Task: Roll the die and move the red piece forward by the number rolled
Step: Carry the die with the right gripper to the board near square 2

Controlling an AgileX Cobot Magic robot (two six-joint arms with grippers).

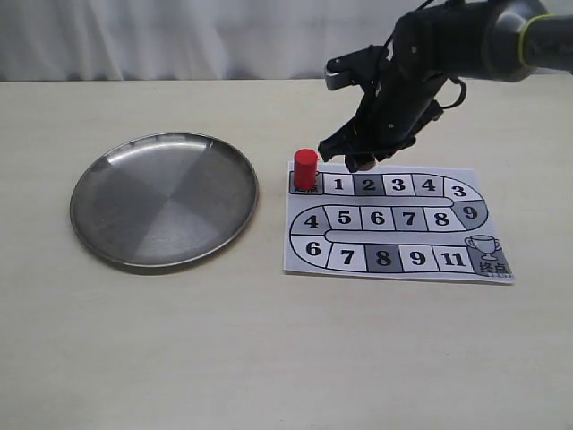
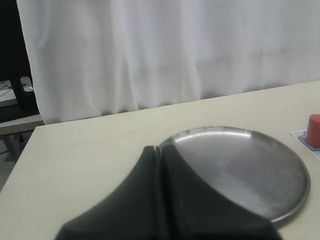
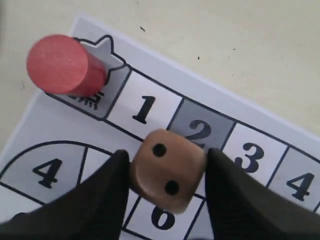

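Rolling step, I judge: my right fingers [image 3: 235, 200] grip the die [image 3: 167, 170] above the board [image 1: 394, 219]; next, release it onto the board.

hides the near rim of the plate [image 2: 250, 165] behind the left gripper [image 2: 159, 150], crops the red piece [image 2: 314, 131] at the left wrist view's edge, buries the 5 on the board [image 3: 145, 107] behind the right gripper.

We record one pale cream table [image 1: 269, 358]. Lying directly on it are a round steel plate [image 1: 165, 200] at left and a numbered paper game board [image 1: 394, 218] just beside it, not touching.
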